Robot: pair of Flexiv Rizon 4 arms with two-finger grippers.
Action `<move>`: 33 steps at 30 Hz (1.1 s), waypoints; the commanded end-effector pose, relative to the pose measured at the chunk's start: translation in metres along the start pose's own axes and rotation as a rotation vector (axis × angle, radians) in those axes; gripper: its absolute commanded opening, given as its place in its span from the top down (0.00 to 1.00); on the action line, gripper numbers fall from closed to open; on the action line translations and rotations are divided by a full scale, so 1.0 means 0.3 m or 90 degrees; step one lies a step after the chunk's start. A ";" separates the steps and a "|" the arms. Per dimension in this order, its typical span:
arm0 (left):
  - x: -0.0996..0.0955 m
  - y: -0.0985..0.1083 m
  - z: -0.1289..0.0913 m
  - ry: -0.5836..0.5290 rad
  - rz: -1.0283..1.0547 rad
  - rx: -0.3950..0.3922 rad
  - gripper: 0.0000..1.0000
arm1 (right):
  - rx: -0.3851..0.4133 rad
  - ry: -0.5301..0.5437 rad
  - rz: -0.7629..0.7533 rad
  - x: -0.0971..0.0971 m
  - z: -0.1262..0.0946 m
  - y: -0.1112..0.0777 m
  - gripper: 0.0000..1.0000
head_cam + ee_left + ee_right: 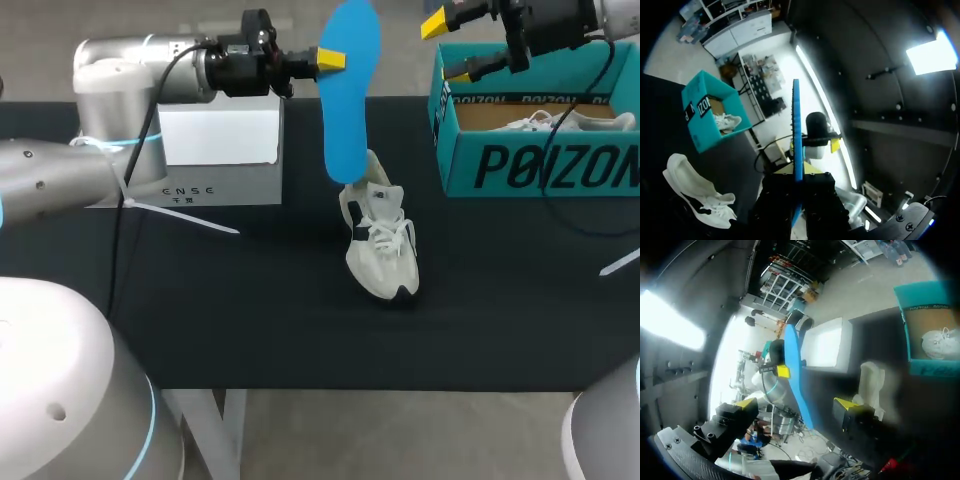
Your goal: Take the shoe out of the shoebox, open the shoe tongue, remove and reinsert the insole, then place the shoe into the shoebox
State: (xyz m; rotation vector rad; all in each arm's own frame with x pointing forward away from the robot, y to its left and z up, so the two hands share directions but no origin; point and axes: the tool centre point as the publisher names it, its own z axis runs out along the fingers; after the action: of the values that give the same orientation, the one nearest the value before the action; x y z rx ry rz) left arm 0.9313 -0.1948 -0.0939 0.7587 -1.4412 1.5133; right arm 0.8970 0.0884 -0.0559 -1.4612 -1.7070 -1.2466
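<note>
A blue insole hangs upright over the table, its lower end at the collar of the white shoe standing on the black table. My left gripper is shut on the insole's upper part. Along my left fingers the insole shows edge-on, with the shoe below. My right gripper stands open and empty above the teal shoebox. From the right wrist, the insole stands ahead of my right gripper, apart from it, and the shoe lies beyond.
A second white shoe lies inside the shoebox at the table's back right. A white box stands at the back left, under my left arm. White cable ties stick out near it.
</note>
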 end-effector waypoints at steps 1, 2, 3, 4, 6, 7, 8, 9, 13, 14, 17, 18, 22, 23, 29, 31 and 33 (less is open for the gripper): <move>0.000 0.003 0.002 -0.001 0.001 0.002 1.00 | -0.013 0.129 0.039 -0.044 0.016 -0.021 0.00; 0.000 0.003 0.002 -0.001 0.001 0.002 1.00 | -0.012 0.137 0.055 -0.045 0.014 -0.021 0.00; 0.000 0.003 0.002 -0.001 0.001 0.002 1.00 | -0.005 0.134 0.096 -0.050 0.012 -0.017 0.00; 0.000 0.003 0.002 -0.001 0.001 0.002 1.00 | -0.009 0.141 0.089 -0.048 0.009 -0.018 0.00; 0.000 0.003 0.002 -0.001 0.001 0.002 1.00 | -0.008 0.141 0.107 -0.044 0.005 -0.021 0.00; 0.000 0.003 0.002 -0.001 0.001 0.002 1.00 | -0.010 0.157 0.106 -0.042 0.001 -0.022 0.00; 0.000 0.003 0.002 -0.001 0.001 0.002 1.00 | -0.015 0.172 0.117 -0.040 -0.002 -0.022 0.00; 0.000 0.003 0.002 -0.001 0.001 0.002 1.00 | -0.018 0.173 0.124 -0.039 -0.004 -0.021 0.00; 0.000 0.003 0.002 -0.001 0.001 0.002 1.00 | -0.020 0.166 0.121 -0.028 -0.005 -0.014 0.00; 0.000 0.003 0.002 -0.001 0.001 0.002 1.00 | -0.019 0.159 0.118 -0.026 -0.004 -0.012 0.00; 0.000 0.003 0.002 -0.001 0.001 0.002 1.00 | -0.016 0.147 0.123 -0.026 0.000 -0.008 0.00; 0.000 0.003 0.002 -0.001 0.001 0.002 1.00 | -0.016 0.134 0.125 -0.026 0.000 -0.008 0.00; 0.000 0.003 0.002 -0.001 0.001 0.002 1.00 | -0.016 0.134 0.125 -0.026 0.000 -0.008 0.00; 0.000 0.003 0.002 -0.001 0.001 0.002 1.00 | -0.016 0.134 0.125 -0.026 0.000 -0.008 0.00; 0.050 0.005 0.012 -0.050 0.399 -0.011 1.00 | -0.016 0.134 0.125 -0.026 0.000 -0.008 0.00; 0.054 0.002 0.016 -0.068 0.407 0.001 1.00 | -0.016 0.134 0.125 -0.026 0.000 -0.008 0.00; 0.054 0.002 0.016 -0.068 0.407 0.001 1.00 | -0.016 0.134 0.125 -0.026 0.000 -0.008 0.00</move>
State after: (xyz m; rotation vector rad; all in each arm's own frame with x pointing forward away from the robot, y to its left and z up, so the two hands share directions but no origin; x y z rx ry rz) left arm 0.9305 -0.1964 -0.0830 0.5983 -1.6026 1.7010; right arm 0.8957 0.0832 -0.0630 -1.4172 -1.3809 -1.2696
